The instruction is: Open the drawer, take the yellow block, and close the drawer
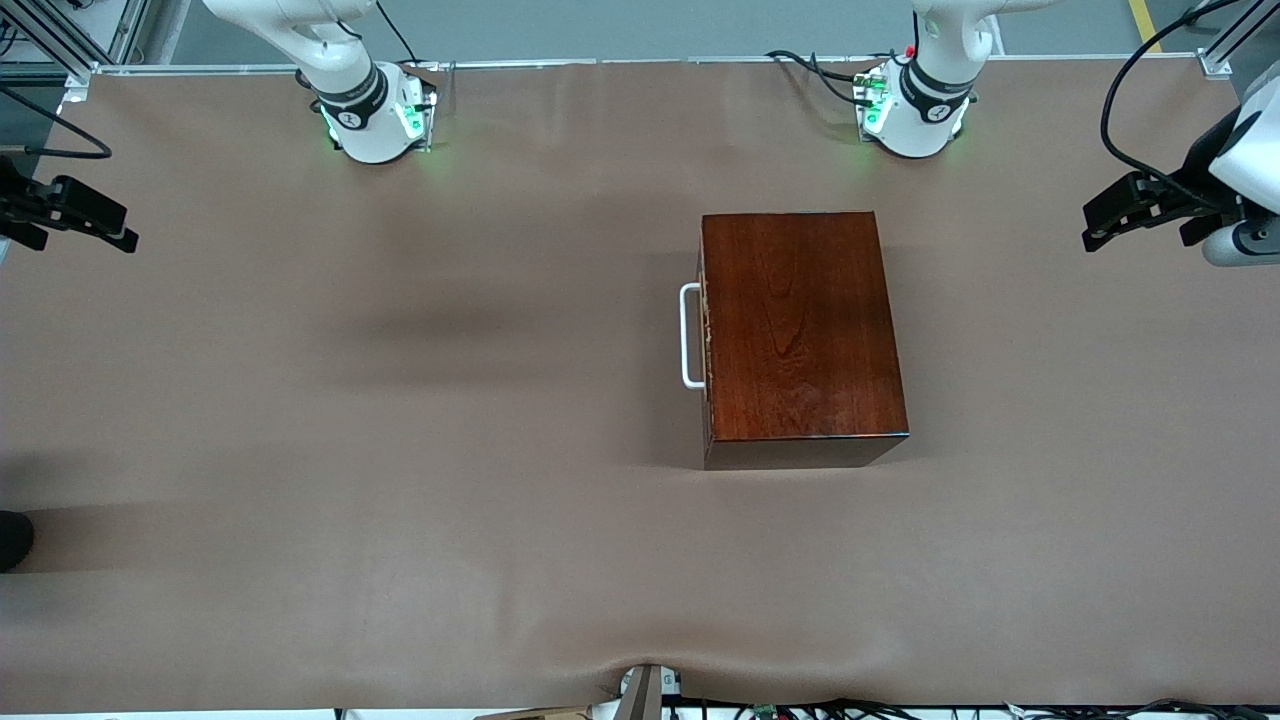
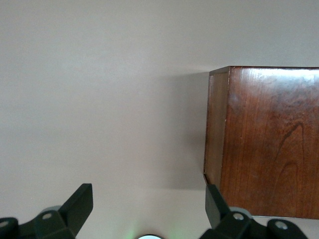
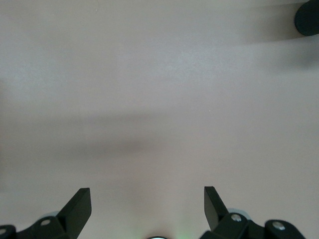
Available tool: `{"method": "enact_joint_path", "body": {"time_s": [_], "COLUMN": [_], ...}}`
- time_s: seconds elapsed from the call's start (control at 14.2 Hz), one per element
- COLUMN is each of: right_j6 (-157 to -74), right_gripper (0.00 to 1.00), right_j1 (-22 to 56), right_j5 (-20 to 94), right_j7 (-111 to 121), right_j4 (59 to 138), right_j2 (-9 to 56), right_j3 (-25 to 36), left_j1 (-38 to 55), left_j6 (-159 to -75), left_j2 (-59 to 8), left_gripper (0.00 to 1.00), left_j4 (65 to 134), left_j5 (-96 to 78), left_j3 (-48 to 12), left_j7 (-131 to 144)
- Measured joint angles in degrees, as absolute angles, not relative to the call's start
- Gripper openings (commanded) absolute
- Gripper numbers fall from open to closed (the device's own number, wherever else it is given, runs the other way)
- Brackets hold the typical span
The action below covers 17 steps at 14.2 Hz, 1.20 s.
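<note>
While both arms wait at the tabletop's (image 1: 400, 450) ends, left pincer (image 1: 1100, 225) and right pincer (image 1: 115, 232) gape empty; the drawer (image 1: 706, 340) sits shut in its box (image 1: 800, 330), mid-tabletop.

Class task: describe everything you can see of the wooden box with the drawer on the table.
The wooden box is glossy, dark reddish-brown, with visible grain on its flat top. It is rectangular and stands flat on the brown table cover, toward the left arm's end. Its drawer is shut; only a pale edge shows, with a white U-shaped handle sticking out toward the right arm's end. Nothing rests on the box or touches it; both grippers are well away. Its contents are hidden.
</note>
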<state>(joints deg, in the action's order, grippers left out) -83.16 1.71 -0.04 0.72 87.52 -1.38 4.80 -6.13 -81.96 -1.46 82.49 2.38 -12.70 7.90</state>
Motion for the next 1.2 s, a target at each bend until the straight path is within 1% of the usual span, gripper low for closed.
{"method": "enact_joint_path", "body": {"time_s": [0.56,0.71,0.92,1.2], "right_j6": [-83.22,-83.22,-83.22,-83.23], "right_gripper": [1.0,1.0,1.0,1.0], "right_j1": [1.71,1.71,1.71,1.67], "right_j5": [-0.04,-0.04,-0.04,-0.04], "right_j7": [0.73,0.73,0.73,0.72], "right_j4": [87.49,87.48,87.46,87.42], "right_j2": [-1.32,-1.32,-1.3,-1.27], "right_j3": [4.59,4.52,4.6,4.72], "left_j1": [-5.89,-4.52,1.35,11.56], "left_j6": [-81.84,-81.88,-82.17,-83.73], "left_j2": [-1.47,-1.82,-4.64,-11.99], "left_gripper": [1.0,1.0,1.0,1.0], "left_j4": [82.49,82.35,80.62,76.13], "left_j5": [2.38,2.38,2.38,3.28], "left_j3": [-12.86,-13.67,-14.26,-14.3], "left_j7": [7.9,7.9,14.3,25.32]}}
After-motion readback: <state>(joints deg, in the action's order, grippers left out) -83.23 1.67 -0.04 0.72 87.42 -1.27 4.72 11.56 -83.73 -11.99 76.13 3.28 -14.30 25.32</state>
